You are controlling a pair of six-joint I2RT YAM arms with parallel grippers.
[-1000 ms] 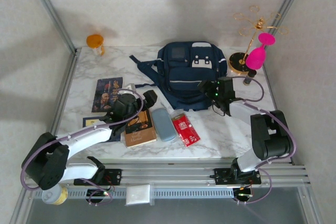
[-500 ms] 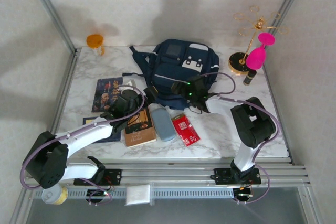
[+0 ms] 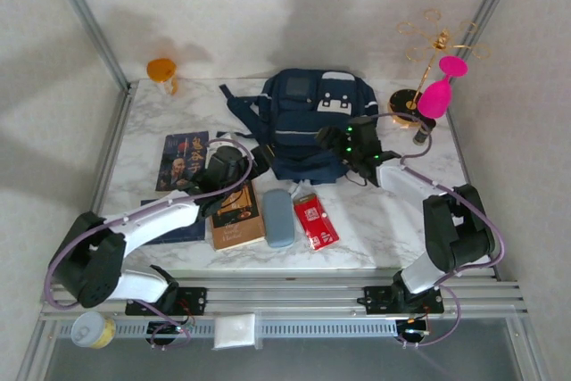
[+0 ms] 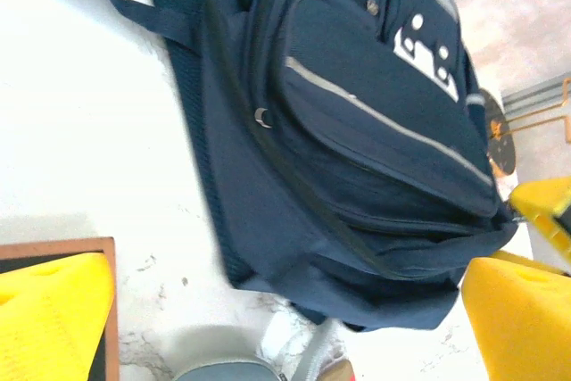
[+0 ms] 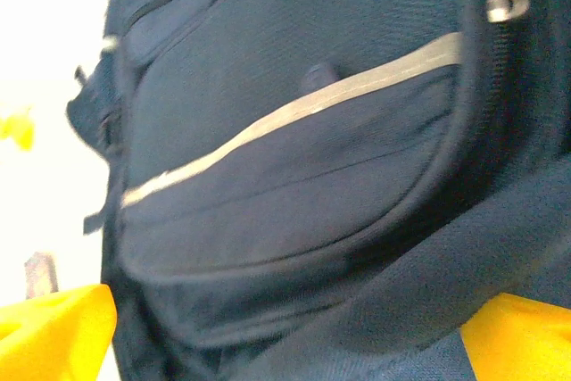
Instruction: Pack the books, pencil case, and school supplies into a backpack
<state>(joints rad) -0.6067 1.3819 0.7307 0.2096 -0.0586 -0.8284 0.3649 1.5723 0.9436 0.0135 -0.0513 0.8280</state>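
Since a moment ago the right fingers [image 5: 53, 332] have swung back rightwards along the large navy blue fabric backpack [image 3: 312, 122], while the left fingers [image 4: 53, 318] have reached nearer its near left corner. Both pairs are spread, pinching nothing. They flank the 1 backpack, flat at the far middle of the white marble table [image 3: 384, 220], probably to steady and unzip it.

3 thin books wait near left: tan book with brown panel [image 3: 236, 216], dark navy picture book [image 3: 183, 160], and blue book [image 3: 152, 205] partly under the left arm. Right of them lie 1 soft grey-blue pencil case [image 3: 279, 218] and 1 flat red packet [image 3: 315, 220], unpacked.
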